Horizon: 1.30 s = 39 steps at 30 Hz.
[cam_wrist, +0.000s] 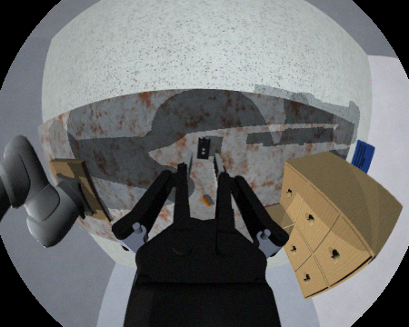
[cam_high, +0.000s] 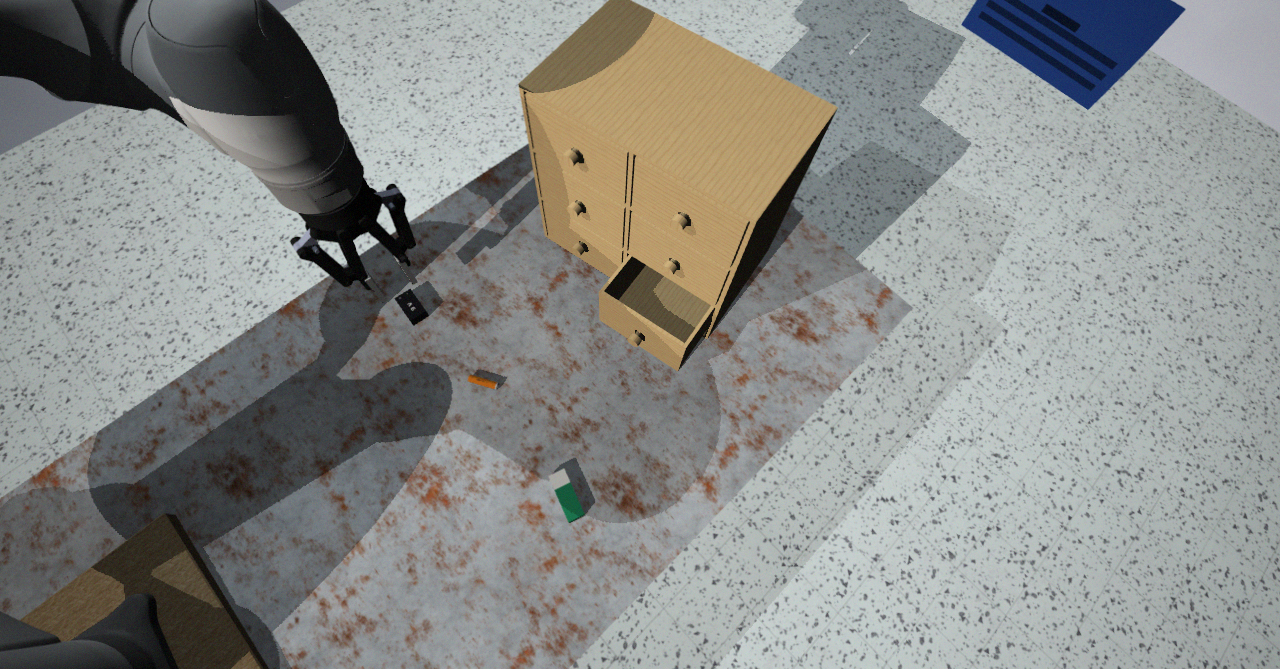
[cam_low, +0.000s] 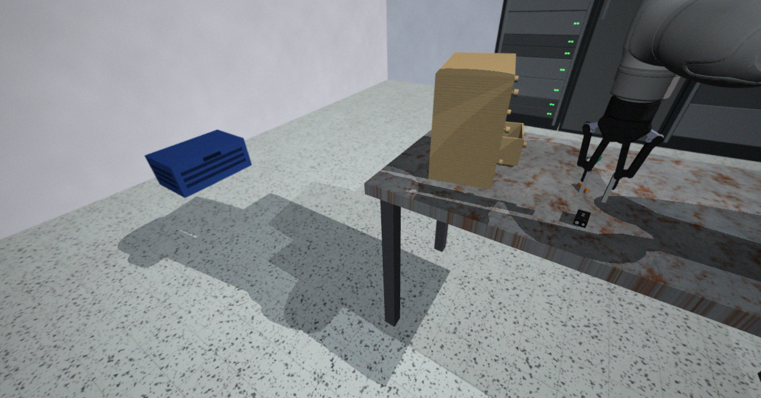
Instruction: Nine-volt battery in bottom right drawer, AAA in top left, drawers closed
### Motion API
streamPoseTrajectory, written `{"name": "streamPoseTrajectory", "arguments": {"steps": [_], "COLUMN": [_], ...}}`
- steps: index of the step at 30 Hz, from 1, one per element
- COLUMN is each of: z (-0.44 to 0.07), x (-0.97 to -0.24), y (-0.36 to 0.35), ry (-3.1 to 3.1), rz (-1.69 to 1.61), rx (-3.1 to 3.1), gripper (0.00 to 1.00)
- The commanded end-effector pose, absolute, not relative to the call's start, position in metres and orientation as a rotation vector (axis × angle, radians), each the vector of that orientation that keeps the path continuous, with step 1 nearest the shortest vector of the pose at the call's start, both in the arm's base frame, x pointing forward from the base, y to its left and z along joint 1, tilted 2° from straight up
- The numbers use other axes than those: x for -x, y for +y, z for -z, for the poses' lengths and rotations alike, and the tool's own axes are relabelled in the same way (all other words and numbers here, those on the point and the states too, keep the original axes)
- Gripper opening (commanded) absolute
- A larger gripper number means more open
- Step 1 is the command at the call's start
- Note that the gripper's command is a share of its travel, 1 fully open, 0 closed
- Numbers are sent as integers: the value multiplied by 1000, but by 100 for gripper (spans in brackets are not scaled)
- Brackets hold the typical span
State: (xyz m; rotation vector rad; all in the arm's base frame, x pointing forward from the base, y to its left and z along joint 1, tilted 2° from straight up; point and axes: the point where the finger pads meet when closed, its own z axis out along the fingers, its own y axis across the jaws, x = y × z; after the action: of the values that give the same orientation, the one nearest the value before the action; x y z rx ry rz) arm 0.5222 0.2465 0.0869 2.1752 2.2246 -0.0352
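Observation:
The small wooden chest (cam_high: pixel 707 83) (cam_low: pixel 468 129) (cam_wrist: pixel 354 195) stands upright at one end of the table. Its bottom right drawer (cam_high: pixel 660 340) (cam_low: pixel 512 152) is pulled part way out and looks empty. The top left drawer (cam_high: pixel 597 180) and the others look shut. The black nine-volt battery (cam_high: pixel 412 306) (cam_low: pixel 581 218) (cam_wrist: pixel 204 148) lies on the table near its long edge. The orange AAA battery (cam_high: pixel 484 381) (cam_wrist: pixel 206 201) lies between it and the middle. My gripper (cam_high: pixel 392 285) (cam_low: pixel 593 194) (cam_wrist: pixel 203 159) is open, with nothing between its fingers, above the table close to the nine-volt battery.
A green and white block (cam_high: pixel 570 497) lies farther from the chest. A brown board (cam_high: pixel 192 607) (cam_wrist: pixel 68 173) with a grey robot part over it is at the other end of the table. A blue box (cam_high: pixel 1065 2) (cam_low: pixel 199 153) (cam_wrist: pixel 363 155) stands beyond the chest, off the table.

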Motion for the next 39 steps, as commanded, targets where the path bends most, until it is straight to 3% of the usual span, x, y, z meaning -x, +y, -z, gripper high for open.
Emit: {"name": "streamPoseTrajectory", "arguments": {"steps": [1, 25, 39], "z": [-87, -78, -44], "x": [-522, -522, -523], "y": [247, 246, 244], "ry": [2225, 2225, 2225], "rz": [35, 35, 35], "rx": [-2175, -2175, -2175], "gripper": [26, 26, 26]}}
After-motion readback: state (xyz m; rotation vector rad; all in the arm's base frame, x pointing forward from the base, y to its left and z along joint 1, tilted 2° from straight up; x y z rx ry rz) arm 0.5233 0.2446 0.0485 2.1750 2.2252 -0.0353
